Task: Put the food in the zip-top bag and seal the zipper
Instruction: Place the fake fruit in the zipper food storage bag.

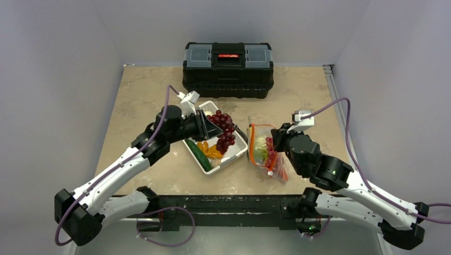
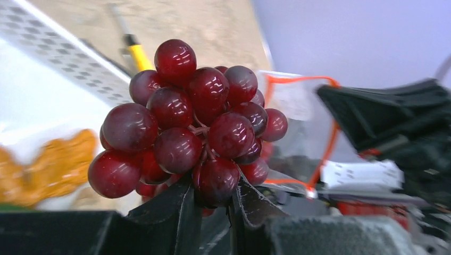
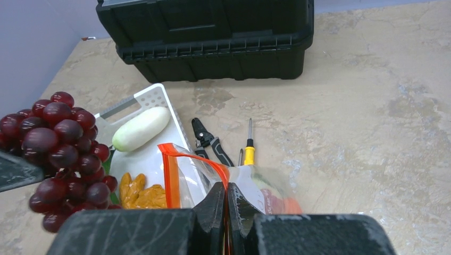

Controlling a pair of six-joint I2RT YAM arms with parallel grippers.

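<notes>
The left gripper (image 2: 213, 199) clamps one grape bunch (image 2: 186, 122) at nine o'clock of one zip-top bag (image 3: 194, 178). The right gripper (image 3: 225, 202) pinches its half-hidden zipper (image 3: 169, 178).

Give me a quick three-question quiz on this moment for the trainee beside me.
1. True or false: the left gripper holds the grapes.
2. Name one food lying in the white basket.
3. The right gripper is shut on: A the grapes, B the white basket, C the zip-top bag.
Key: 1 true; 2 white oblong, orange chunk or green cucumber; 3 C.
</notes>
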